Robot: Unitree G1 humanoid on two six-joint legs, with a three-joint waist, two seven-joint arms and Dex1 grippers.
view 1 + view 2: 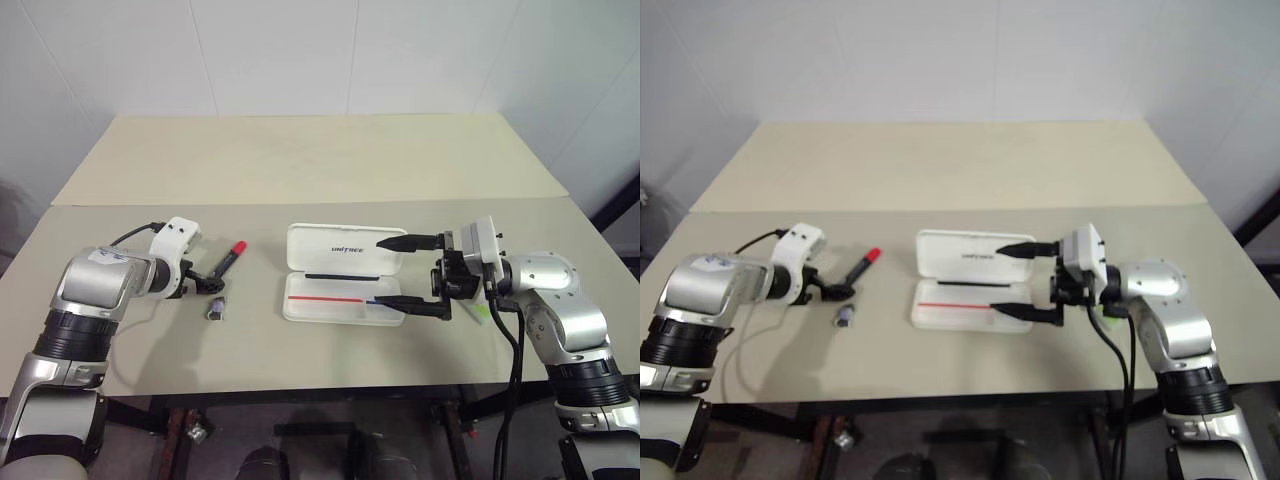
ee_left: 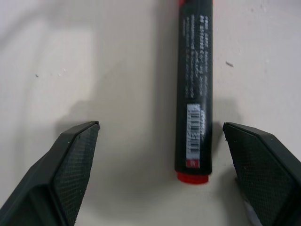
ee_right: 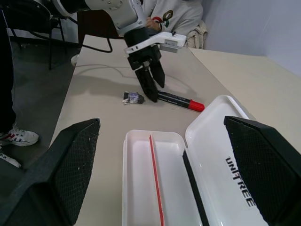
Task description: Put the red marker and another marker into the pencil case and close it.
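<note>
The pencil case [image 1: 340, 270] lies open in the middle of the table, with its "UNITREE" lid at the back and its tray holding no marker. The red marker [image 1: 228, 261] lies flat to the left of the case. My left gripper [image 1: 205, 284] is open and tilted down at the marker's rear end. In the left wrist view that end of the marker [image 2: 194, 89] lies between the fingers [image 2: 70, 174], closer to one of them. My right gripper [image 1: 410, 273] is open and level above the case's right end. Another marker [image 1: 481, 312], light green, peeks out behind the right gripper.
A small dark grey stub [image 1: 216, 310] lies just in front of the red marker, close to the left gripper. A second table [image 1: 300, 150] adjoins at the back. A seated person [image 3: 174, 14] is beyond the table's left end.
</note>
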